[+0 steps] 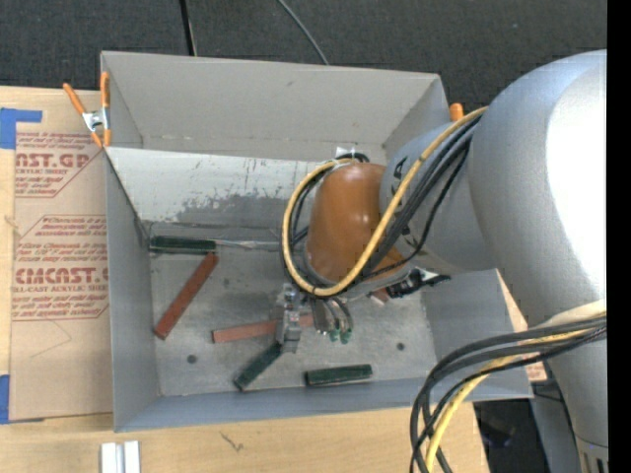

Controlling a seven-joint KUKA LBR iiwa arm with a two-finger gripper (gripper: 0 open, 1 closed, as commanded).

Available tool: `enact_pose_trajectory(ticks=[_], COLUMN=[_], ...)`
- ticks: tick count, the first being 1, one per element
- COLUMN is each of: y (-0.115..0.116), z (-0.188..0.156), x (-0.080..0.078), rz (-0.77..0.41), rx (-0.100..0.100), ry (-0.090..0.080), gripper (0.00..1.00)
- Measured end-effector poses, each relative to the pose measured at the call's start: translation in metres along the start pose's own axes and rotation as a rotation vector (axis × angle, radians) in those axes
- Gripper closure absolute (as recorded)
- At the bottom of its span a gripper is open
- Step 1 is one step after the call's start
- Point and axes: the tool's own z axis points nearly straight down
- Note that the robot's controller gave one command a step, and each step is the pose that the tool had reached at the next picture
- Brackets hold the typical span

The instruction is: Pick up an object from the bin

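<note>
The tool (314,333) sits low over the right end of a thin, flat reddish-brown stick (245,334) lying crosswise near the front middle of the bin (128,294), with a dark green stick (258,366) just beside it; whether the tool is released or clenched, I cannot tell

The arm (537,195) reaches in from the right, its orange-covered wrist (345,220) bent downward, hand (296,331) lowest.
</note>
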Motion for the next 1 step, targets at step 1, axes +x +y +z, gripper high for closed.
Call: enact_pose_trajectory(ticks=[1], y=[-0.0050], z=[-0.1587], x=[-0.0245], rz=[0.018], rx=[0.000], ry=[-0.007], gripper=[1.00])
